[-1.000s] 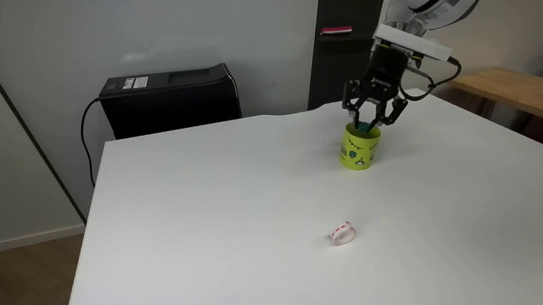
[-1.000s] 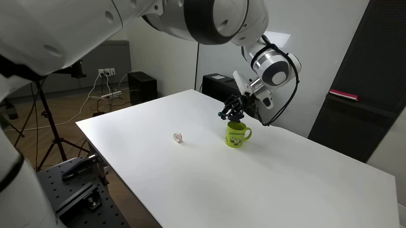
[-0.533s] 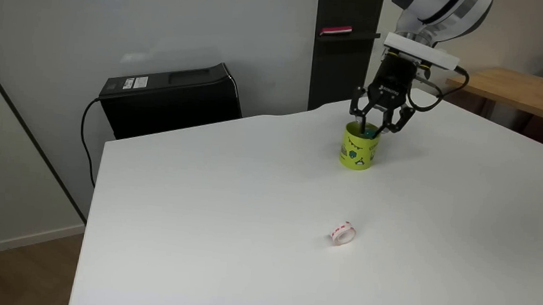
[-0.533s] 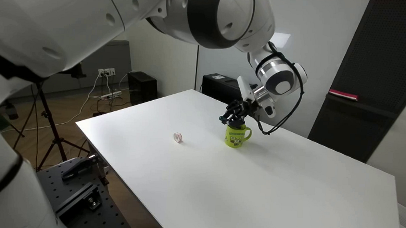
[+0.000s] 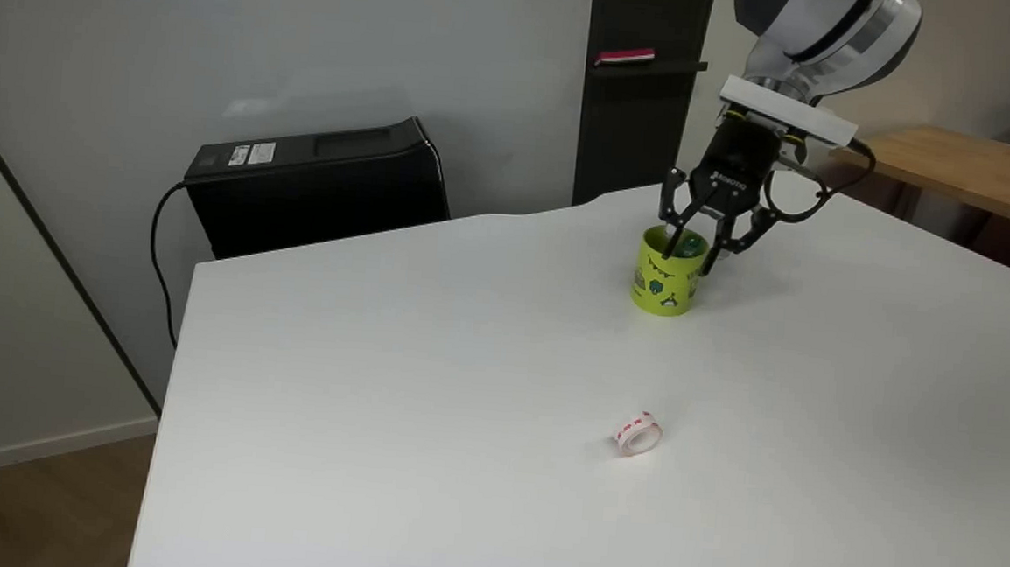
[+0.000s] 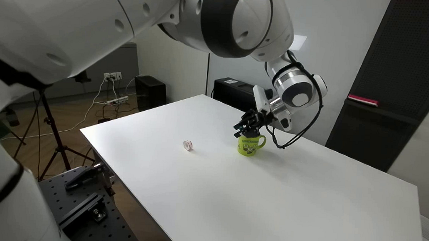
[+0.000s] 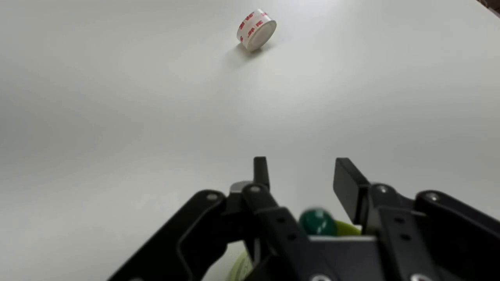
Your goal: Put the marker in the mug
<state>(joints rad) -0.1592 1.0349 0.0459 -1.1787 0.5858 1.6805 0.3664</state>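
Observation:
The lime-green mug (image 5: 665, 280) stands upright on the white table; its handle shows in an exterior view (image 6: 262, 141). My gripper (image 5: 687, 265) is low over the mug's mouth, tilted, with its fingers spread apart. In the wrist view the gripper (image 7: 300, 166) is open with a gap between the pads. The marker's rounded dark teal end (image 7: 318, 222) shows between the fingers, touching neither pad. In an exterior view the marker (image 5: 690, 246) shows inside the mug's mouth. The rest of the marker is hidden by the mug wall and the gripper.
A white tape roll with red print (image 5: 639, 435) lies on the table away from the mug; it also shows in the wrist view (image 7: 258, 30). A black box-shaped device (image 5: 318, 180) stands behind the table edge, by the grey wall.
The gripper has moved down toward the mug and, in an exterior view, to the right. Its fingers have spread, letting go of the marker's end. The mug and tape have not moved.

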